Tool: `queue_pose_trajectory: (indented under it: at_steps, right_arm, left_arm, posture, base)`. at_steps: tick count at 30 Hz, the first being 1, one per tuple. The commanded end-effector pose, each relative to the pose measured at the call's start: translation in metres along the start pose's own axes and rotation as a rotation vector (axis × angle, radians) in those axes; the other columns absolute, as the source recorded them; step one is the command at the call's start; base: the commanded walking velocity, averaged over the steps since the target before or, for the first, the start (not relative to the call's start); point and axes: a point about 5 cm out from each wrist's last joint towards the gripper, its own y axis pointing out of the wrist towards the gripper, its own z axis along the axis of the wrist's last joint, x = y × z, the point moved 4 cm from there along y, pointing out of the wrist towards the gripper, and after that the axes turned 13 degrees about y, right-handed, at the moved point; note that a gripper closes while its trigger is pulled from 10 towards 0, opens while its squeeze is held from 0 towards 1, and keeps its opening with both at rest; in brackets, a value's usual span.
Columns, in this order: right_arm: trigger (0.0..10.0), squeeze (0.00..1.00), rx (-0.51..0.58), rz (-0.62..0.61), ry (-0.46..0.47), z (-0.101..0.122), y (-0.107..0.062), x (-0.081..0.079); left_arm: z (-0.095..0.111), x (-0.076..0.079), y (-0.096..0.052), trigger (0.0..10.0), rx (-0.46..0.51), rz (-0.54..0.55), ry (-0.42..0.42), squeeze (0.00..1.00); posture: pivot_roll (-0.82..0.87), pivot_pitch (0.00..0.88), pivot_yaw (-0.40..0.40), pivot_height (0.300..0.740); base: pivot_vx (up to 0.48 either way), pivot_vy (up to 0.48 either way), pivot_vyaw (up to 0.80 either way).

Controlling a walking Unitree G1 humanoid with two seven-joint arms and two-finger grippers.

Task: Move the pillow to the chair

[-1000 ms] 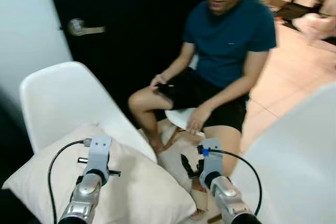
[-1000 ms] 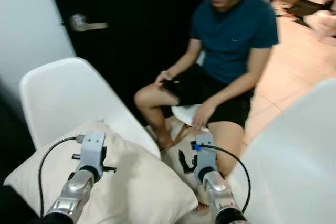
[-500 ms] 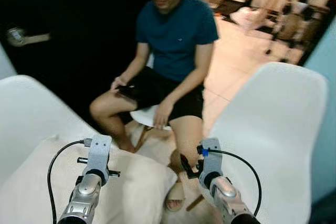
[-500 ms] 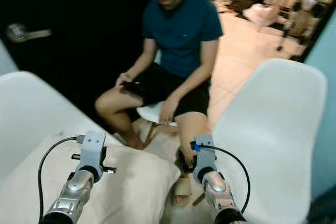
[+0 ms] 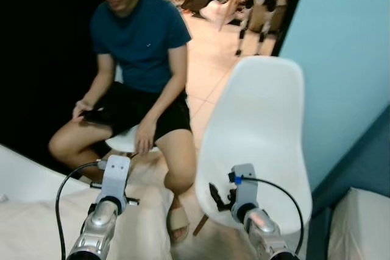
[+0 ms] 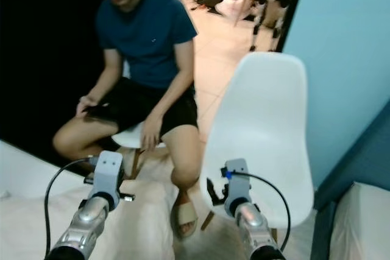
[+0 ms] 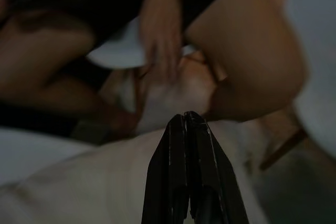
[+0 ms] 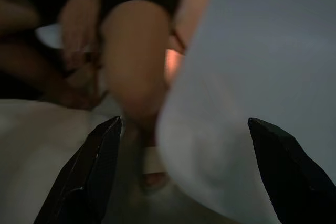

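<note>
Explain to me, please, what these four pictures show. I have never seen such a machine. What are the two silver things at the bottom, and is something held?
The silver things are the two arms of a walking humanoid robot. The two bright pictures come from the camera on its head, looking forward and down. The two dark pictures come from a camera on each wrist, looking along that arm's black fingers.

The left gripper is shut, above a cream pillow that lies at the robot's lower left. It holds nothing that I can see. The right gripper is open and empty, facing a white chair beside a light blue wall. A person in a dark blue shirt sits on a white stool opposite the robot.
</note>
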Motion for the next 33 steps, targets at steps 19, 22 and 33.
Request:
queue_pose_trajectory:
  at_steps: [19,22,33]
  right_arm:
    - [10.0,0.0,-0.014,-0.001,-0.001,-0.0054,-0.0024,-0.0002]
    - [10.0,0.0,-0.014,0.0,-0.002,-0.0051,-0.0021,-0.0005]
    - [10.0,0.0,-0.015,-0.001,0.0,-0.0052,-0.0016,-0.0013]
  left_arm:
    - [-0.0076,0.0051,-0.003,10.0,-0.024,-0.018,0.006,0.0]
    - [-0.0074,0.0051,-0.0028,10.0,-0.024,-0.018,0.006,0.0]
    - [-0.008,0.001,-0.0031,10.0,-0.024,-0.01,0.007,0.0]
  posture:
    - [-0.01,0.042,-0.029,0.74]
    - [-0.01,0.042,-0.029,0.74]
    - [-0.01,0.039,-0.025,0.74]
  base:
    - [0.0,0.0,-0.8]
    - [0.0,0.0,-0.8]
    - [0.0,0.0,-0.8]
